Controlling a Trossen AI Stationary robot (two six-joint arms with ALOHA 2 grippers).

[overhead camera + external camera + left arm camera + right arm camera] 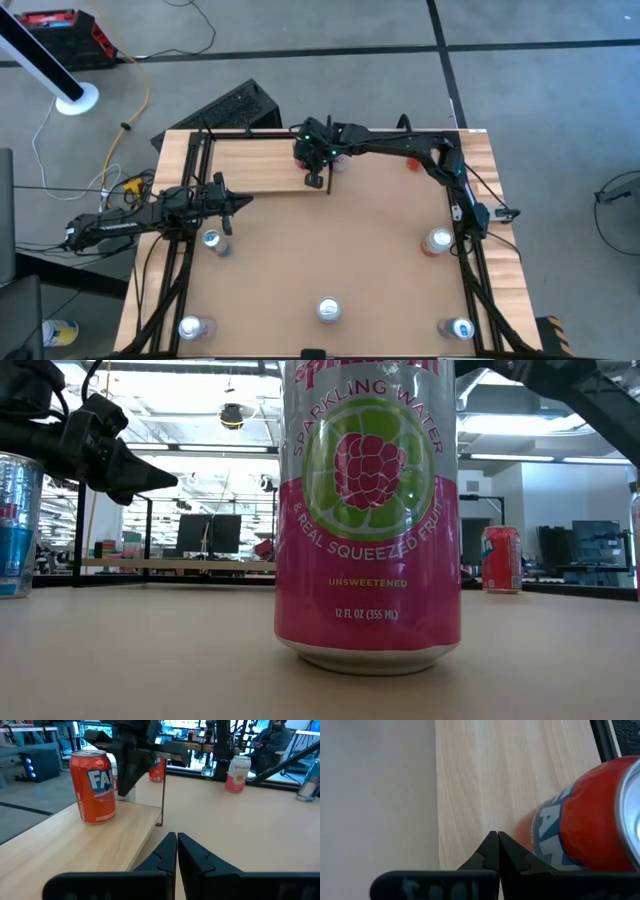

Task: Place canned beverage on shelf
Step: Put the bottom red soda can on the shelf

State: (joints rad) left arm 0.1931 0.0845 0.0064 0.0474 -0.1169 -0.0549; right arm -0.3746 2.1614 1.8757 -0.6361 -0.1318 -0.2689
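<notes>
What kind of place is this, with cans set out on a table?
Probably a robotics lab or workshop: two dark robot arms over a wooden table, computer monitors on desks behind, and a bare concrete floor with trailing cables.

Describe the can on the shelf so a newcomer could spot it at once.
Start at the pale wooden shelf along the table's far edge. One orange can stands upright on it near its right end, just beside the shut right gripper. It is the only can on the shelf; the others stand on the brown tabletop.
</notes>
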